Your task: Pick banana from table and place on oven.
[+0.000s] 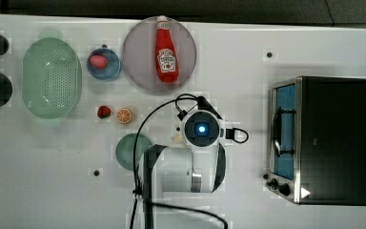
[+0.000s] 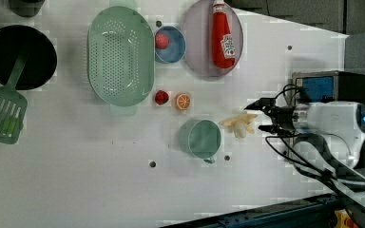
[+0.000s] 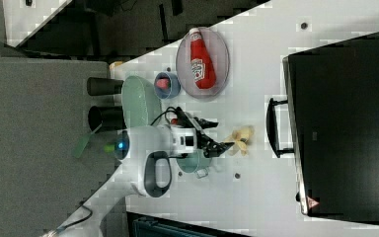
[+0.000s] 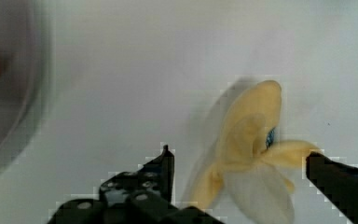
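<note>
Even, bright overhead light washes the white table (image 1: pixel 248 52) nearly featureless, with blocky compression patches. In the wrist view the banana (image 4: pixel 254 154) is soft and slightly smeared, casting a faint grey shadow beside it; the gripper (image 4: pixel 240 182) fingers are dark silhouettes, and the plate rim blurs.

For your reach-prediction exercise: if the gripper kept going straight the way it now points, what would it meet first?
Most likely the banana: the open gripper straddles it, table beneath. How much gap remains is unclear.
</note>
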Robot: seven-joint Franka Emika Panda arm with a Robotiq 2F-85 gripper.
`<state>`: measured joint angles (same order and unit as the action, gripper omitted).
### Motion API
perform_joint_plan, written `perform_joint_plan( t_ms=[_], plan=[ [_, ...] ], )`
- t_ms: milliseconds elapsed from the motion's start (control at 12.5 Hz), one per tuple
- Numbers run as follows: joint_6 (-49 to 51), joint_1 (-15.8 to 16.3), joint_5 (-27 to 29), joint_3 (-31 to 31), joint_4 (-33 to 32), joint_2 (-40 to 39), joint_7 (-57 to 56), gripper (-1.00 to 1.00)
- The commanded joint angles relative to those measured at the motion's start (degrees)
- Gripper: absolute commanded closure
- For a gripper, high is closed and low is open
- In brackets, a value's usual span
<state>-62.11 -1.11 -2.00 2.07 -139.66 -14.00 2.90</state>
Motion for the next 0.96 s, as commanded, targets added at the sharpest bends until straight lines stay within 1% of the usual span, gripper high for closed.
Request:
perform_joint_plan(
  t_ms=[80,240,320,560,800,880,960],
  plan=[
    [-5.2,-0.5,0.9,-1.5,-2.7,-1.8,3.0,-1.00],
    [-6.9,-0.5,0.9,-1.5,-2.8,-3.8,3.1,-1.00],
    [-7.1,-0.5,0.9,-1.5,-2.8,-4.5,3.1,-0.92],
    [-8.1,-0.5,0.9,-1.6,-2.8,-4.8,3.1,-0.18],
    [-8.1,-0.5,0.9,-1.6,-2.6,-4.8,3.1,0.48],
    [-8.1,-0.5,0.9,-1.6,-2.5,-4.8,3.1,0.58],
    [-8.1,-0.5,0.9,-1.6,-2.2,-4.5,3.1,0.58]
  ],
)
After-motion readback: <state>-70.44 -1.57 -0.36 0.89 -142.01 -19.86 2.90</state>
